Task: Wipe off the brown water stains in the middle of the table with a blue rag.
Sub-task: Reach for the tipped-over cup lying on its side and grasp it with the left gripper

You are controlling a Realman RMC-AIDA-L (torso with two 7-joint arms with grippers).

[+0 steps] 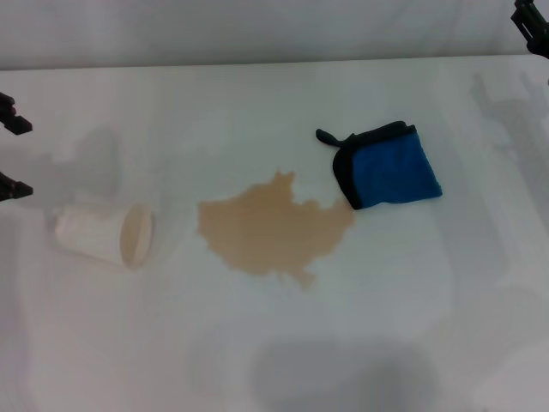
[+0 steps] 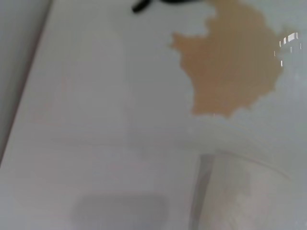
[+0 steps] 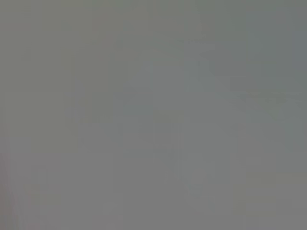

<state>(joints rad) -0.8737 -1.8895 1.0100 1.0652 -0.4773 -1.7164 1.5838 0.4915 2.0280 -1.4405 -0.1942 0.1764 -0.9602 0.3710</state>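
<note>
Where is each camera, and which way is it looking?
Head view: on the robot's head, looking down at the table with the brown water stains, blue rag and tipped paper cup; the left gripper and right gripper peek in at the edges.
Left wrist view: on the left arm, facing the stains and cup; no body shows.
Right wrist view: only blank grey.
Head and left wrist share stains and cup.

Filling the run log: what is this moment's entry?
bright-blue folded microfibre rag: untouched, touching puddle edge | tan lobed puddle: unwiped | white paper cup: tipped | left gripper, right gripper: at table edges
</note>
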